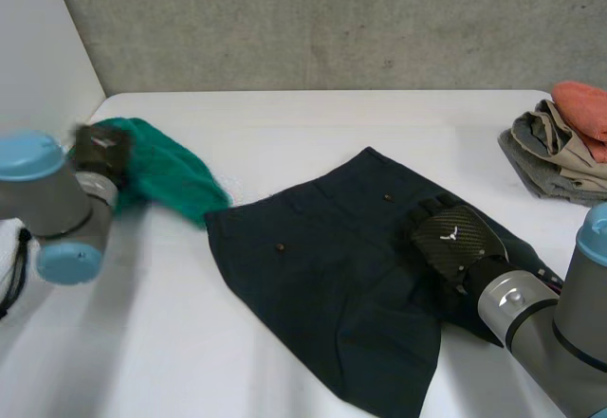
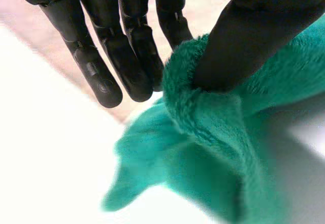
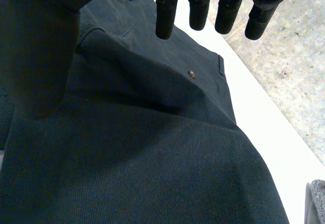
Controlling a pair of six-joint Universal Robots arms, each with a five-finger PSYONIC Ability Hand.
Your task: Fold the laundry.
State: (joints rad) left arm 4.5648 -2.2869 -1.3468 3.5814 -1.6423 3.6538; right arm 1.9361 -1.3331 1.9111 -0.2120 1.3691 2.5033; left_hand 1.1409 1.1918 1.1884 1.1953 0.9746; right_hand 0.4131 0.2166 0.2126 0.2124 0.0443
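Note:
A fluffy green cloth (image 1: 169, 176) hangs from my moving left hand near the table's left edge. My left hand (image 1: 100, 153) is at its left end. In the left wrist view the thumb presses a fold of the green cloth (image 2: 203, 127) toward the fingers (image 2: 127, 61), pinching its edge. Dark navy shorts (image 1: 322, 285) lie spread flat in the middle, with two small buttons showing. My right hand (image 1: 453, 240) rests over the right side of the shorts. In the right wrist view its fingers (image 3: 228, 8) are straight above the shorts (image 3: 152, 148), holding nothing.
A pile of clothes (image 1: 560, 143), beige and grey with an orange piece on top, sits at the far right edge of the white table (image 1: 285, 119). A grey wall stands behind the table and a white panel at the left.

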